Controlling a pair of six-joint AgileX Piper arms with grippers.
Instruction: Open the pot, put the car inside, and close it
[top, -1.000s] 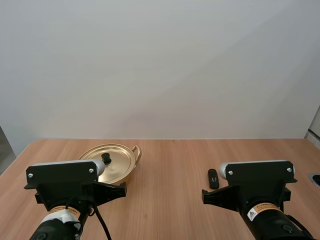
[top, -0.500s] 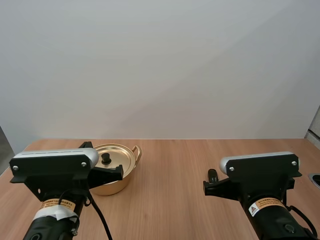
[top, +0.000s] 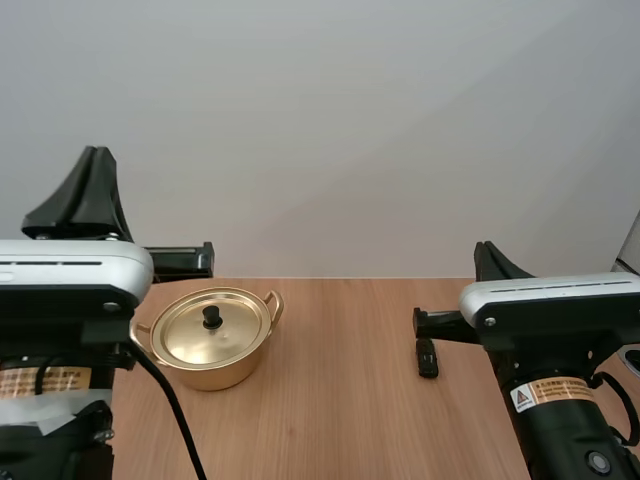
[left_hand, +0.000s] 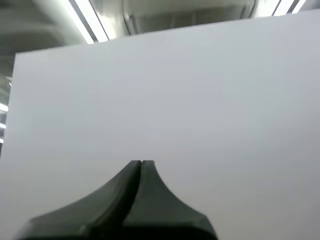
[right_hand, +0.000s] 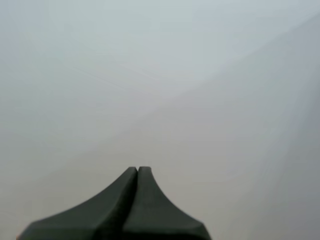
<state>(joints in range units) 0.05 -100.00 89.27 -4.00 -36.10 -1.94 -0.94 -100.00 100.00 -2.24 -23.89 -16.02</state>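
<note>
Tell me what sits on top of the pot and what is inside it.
A gold lid with a black knob sits on the pot, closing it. The inside is covered, so its contents cannot be seen.

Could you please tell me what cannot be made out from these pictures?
High view: the small dark object on the table is too small to confirm as the car.
High view: the inside of the pot is hidden by its lid.
High view: the table's near corners are hidden behind the left arm and right arm.
</note>
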